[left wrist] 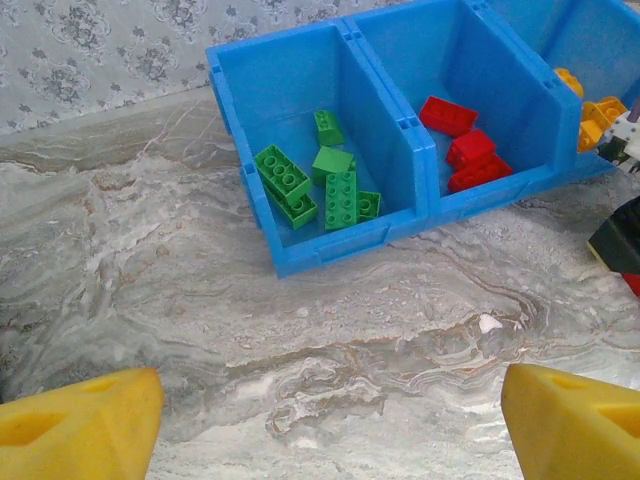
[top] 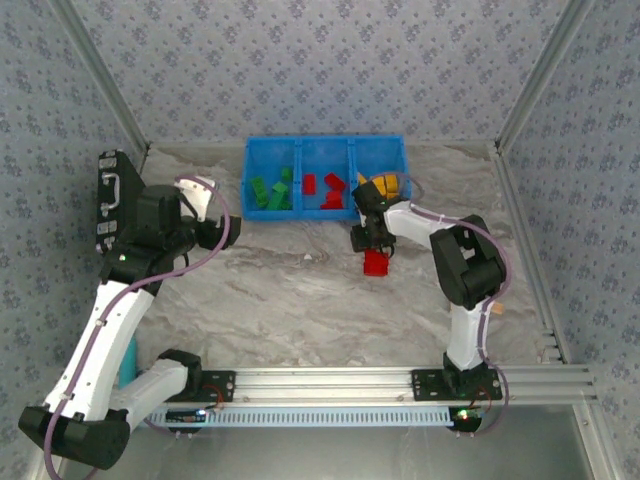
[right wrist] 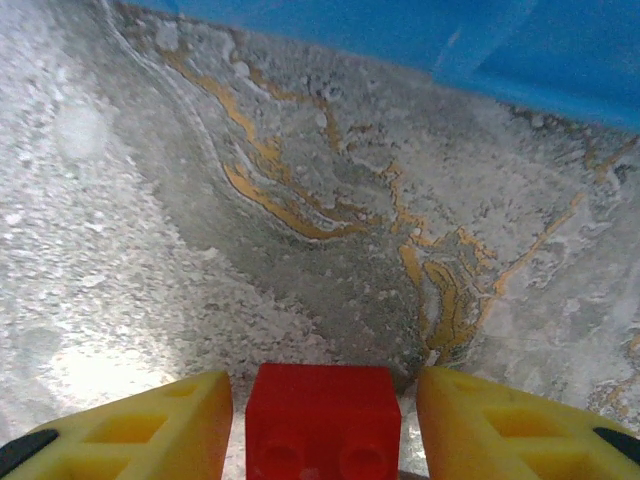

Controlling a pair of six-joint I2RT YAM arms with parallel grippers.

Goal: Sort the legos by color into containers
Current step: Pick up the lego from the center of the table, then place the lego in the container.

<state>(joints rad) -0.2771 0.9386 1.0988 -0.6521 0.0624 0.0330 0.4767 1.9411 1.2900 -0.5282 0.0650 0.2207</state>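
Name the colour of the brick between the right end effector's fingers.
Red brick, clearest in the right wrist view.

In the right wrist view the bottom edge cuts off the near part of the red brick (right wrist: 320, 420) and most of both fingers (right wrist: 130, 425) of the right claw (right wrist: 322, 385). The blue bin (right wrist: 520, 50) is a blurred strip along the top. In the left wrist view the fingers of the left claw (left wrist: 330, 400) are cut off at the bottom corners. The right edge crops the bin's third compartment (left wrist: 600, 40) and its orange-yellow bricks (left wrist: 598, 115). From above, the right arm (top: 410, 222) hides part of that compartment.
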